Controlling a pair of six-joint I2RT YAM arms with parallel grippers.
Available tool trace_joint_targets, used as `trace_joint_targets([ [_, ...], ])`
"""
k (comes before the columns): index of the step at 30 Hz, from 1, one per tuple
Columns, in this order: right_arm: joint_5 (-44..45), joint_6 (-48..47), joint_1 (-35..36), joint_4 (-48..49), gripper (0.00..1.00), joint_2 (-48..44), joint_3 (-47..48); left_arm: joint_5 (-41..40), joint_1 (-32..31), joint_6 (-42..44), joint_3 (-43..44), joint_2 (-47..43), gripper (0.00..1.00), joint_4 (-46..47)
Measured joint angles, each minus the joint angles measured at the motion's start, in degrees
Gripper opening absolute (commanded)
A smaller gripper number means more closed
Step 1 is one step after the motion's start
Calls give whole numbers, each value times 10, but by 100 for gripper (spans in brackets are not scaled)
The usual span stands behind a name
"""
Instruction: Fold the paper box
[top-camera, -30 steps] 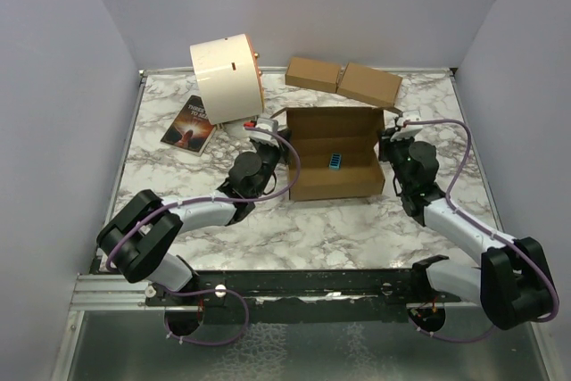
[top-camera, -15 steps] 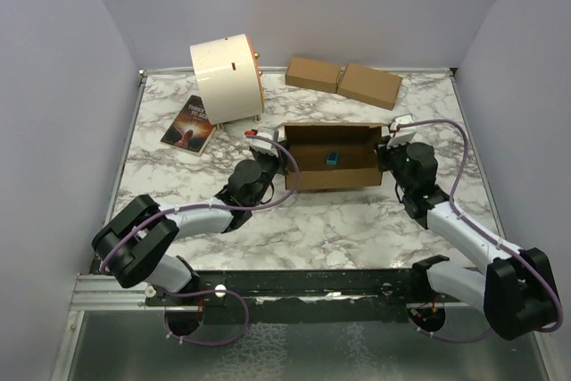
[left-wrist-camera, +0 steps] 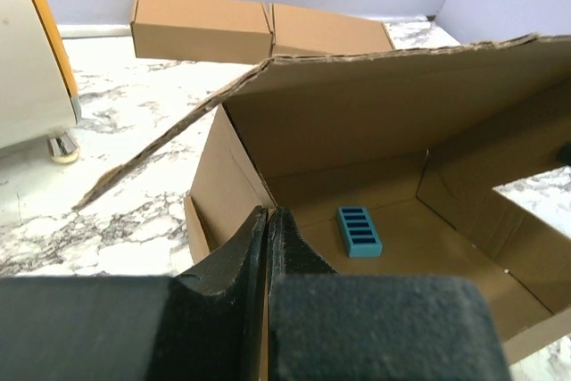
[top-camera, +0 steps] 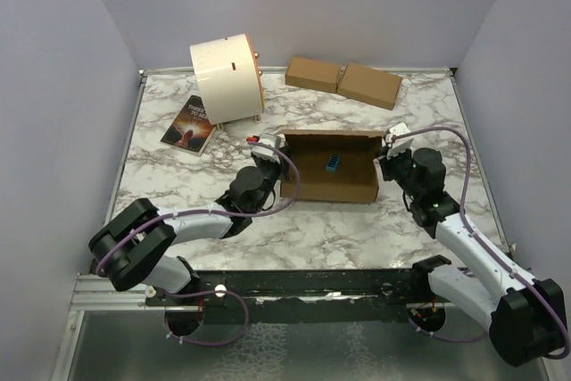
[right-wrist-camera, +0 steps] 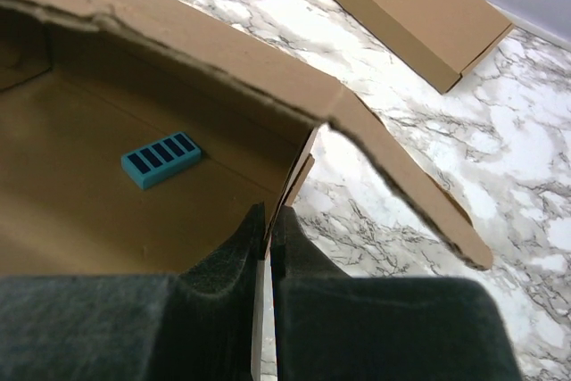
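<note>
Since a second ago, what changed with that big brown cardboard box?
The lid flap of the plain brown cardboard paper box swung forward over its opening. The left gripper and right gripper stay pinched on its side walls. The small blue block inside has shifted a little; the cream cylindrical drum and two smaller brown boxes have not moved.

My plain brown cardboard paper box (top-camera: 330,189) mid-table, side walls upright, far lid flap tilted half over it

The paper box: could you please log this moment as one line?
left gripper: shut on paper box, left side | right gripper: shut on right side | lid: half open | inside: blue block
</note>
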Motion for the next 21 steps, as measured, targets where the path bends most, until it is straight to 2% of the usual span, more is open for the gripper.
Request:
trace_joint_targets([
  [6,-24,-37,0,-18,7,-10,-4,-10,-15,0,-26,-1,0,3],
  [15,-65,-82,1,-64,20,-15,-7,-12,-26,0,-55,-14,0,4],
  [21,-79,-98,4,-101,20,-44,-7,-12,-28,-1,-60,-19,0,4],
])
